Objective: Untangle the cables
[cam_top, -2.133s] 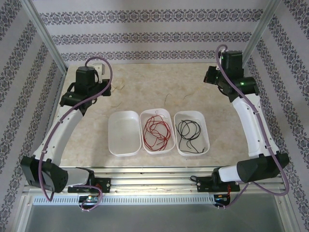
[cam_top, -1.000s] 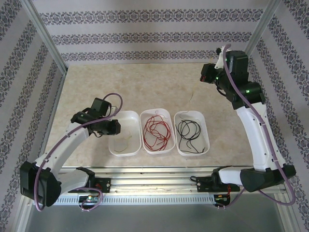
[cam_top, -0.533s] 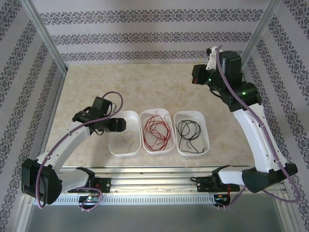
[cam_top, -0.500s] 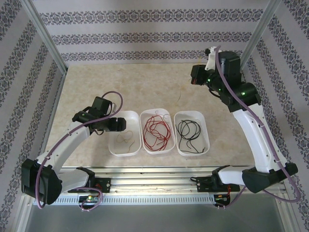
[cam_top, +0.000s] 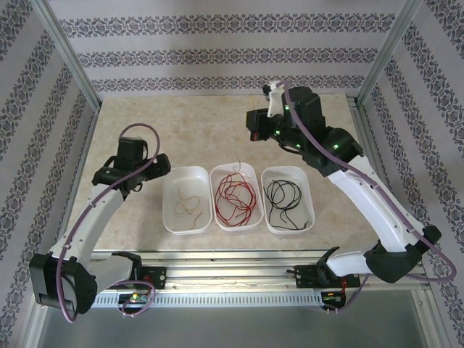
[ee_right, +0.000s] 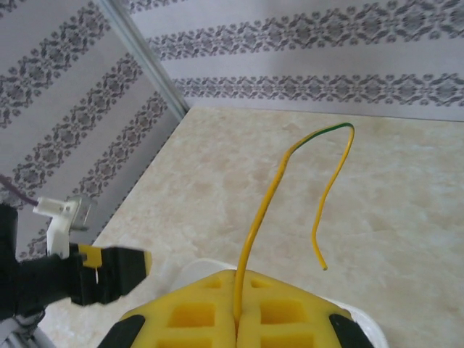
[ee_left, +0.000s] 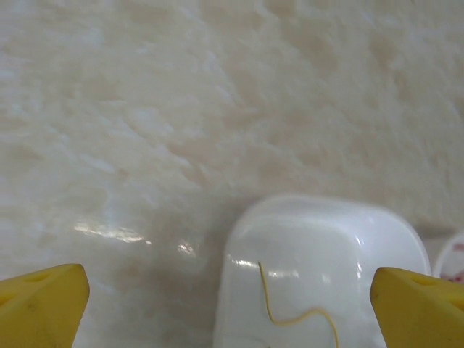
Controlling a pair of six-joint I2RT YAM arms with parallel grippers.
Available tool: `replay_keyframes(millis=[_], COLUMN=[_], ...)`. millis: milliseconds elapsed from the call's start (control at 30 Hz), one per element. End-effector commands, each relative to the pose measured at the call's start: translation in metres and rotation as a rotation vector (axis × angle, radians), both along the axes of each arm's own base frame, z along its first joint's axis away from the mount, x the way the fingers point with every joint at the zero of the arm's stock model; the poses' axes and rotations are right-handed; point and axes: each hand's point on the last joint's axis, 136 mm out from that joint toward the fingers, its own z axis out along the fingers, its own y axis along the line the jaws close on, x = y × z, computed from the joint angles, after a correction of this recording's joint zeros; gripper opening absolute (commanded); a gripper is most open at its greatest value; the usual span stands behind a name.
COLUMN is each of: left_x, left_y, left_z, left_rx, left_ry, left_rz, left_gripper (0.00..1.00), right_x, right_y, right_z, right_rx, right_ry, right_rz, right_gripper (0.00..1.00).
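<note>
- The left gripper point(cam_top: 155, 165) has pulled back off the left tray point(cam_top: 177, 220) and now hangs over the bare table point(cam_top: 196, 119) just beside that tray's left side, jaws spread wide and holding nothing
- The tray it left was empty two seconds ago; one pale yellow cable point(cam_top: 187, 205) now lies loose in it, so that strand looks delivered
- The right gripper point(cam_top: 255, 135) has swung in from the far right corner to above the table behind the middle tray point(cam_top: 251, 222), pinched tight on a second yellow cable point(cam_top: 235, 168)
- The red cables point(cam_top: 235, 196) in the middle tray and the black cables point(cam_top: 283, 196) in the right tray point(cam_top: 308, 217) lie as they did, each colour apart from the others
- My reading: sorting is nearly done, and the held strand most likely belongs with the yellow one in the left tray
- The right wrist camera shows what the overhead view cannot: the yellow fingers point(ee_right: 192, 319) meet on the second yellow cable point(ee_right: 264, 203), which stands up, arcs over at a greenish tip and hangs free
- The left wrist camera shows the left gripper point(ee_left: 228, 308) with its fingertips point(ee_left: 40, 297) far apart at the frame's lower corners, and between them the tray's end with the pale yellow cable point(ee_left: 290, 319) curled inside; overhead, that strand is only a faint squiggle
</note>
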Motion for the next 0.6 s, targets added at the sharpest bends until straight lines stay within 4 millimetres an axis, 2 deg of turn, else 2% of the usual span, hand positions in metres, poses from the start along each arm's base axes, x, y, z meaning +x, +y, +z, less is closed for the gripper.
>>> replay_keyframes(millis=[0, 167, 267, 433, 567], left_x=[0.009, 0.015, 0.017, 0.018, 0.016], left_y=[0.025, 0.048, 0.055, 0.054, 0.056], left_z=[0.002, 0.000, -0.002, -0.006, -0.006], left_rx=[-0.071, -0.112, -0.118, -0.130, -0.124], left_ry=[-0.059, -0.113, -0.121, -0.109, -0.109], left_rz=[0.151, 0.252, 0.284, 0.279, 0.281], left_gripper=[0.99, 0.99, 0.99, 0.99, 0.99], right_x=[0.002, -0.006, -0.011, -0.012, -0.011], right_y=[0.024, 0.075, 0.101, 0.140, 0.161], right_z=[0.005, -0.008, -0.019, -0.061, -0.089], right_rx=[0.044, 0.027, -0.005, -0.070, -0.098], right_ry=[-0.008, 0.025, 0.034, 0.078, 0.123], right_rz=[0.033, 0.169, 0.235, 0.331, 0.374], right_gripper=[0.00, 0.00, 0.00, 0.00, 0.00])
